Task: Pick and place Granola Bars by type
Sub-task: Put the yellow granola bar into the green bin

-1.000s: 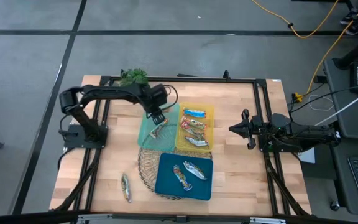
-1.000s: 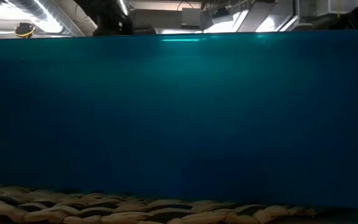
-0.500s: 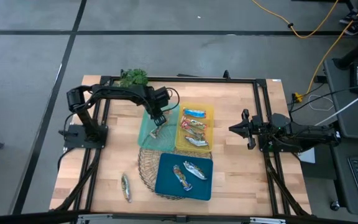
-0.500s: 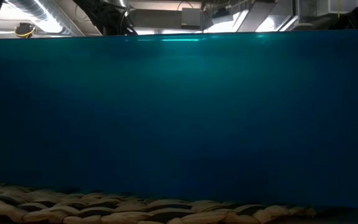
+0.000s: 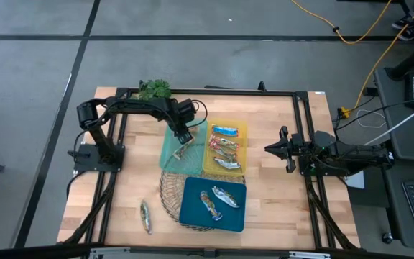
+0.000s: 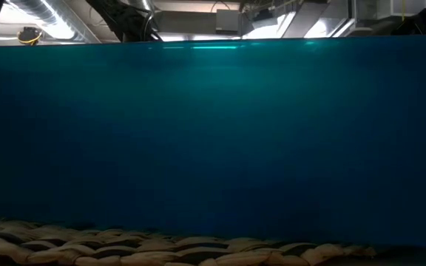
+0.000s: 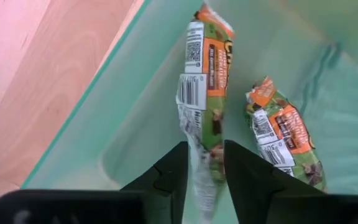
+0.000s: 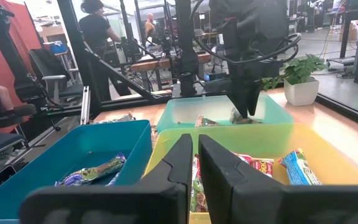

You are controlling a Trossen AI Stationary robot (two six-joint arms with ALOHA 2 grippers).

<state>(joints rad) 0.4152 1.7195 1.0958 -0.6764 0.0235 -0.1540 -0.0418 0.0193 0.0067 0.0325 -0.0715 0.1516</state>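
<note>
Here left end effector (image 7: 202, 180) releases a barcoded granola bar (image 7: 202, 93)

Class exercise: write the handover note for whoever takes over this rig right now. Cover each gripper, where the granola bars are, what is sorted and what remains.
Left gripper: over the pale green tray, letting go of a green-orange bar; a second matching bar already lies there.
Right gripper: waiting at the table's right side, empty, nearly closed.
Sorted: yellow tray holds several bars, blue tray holds two.
Left: finish releasing the bar, then fetch the stray bar on the table.
</note>
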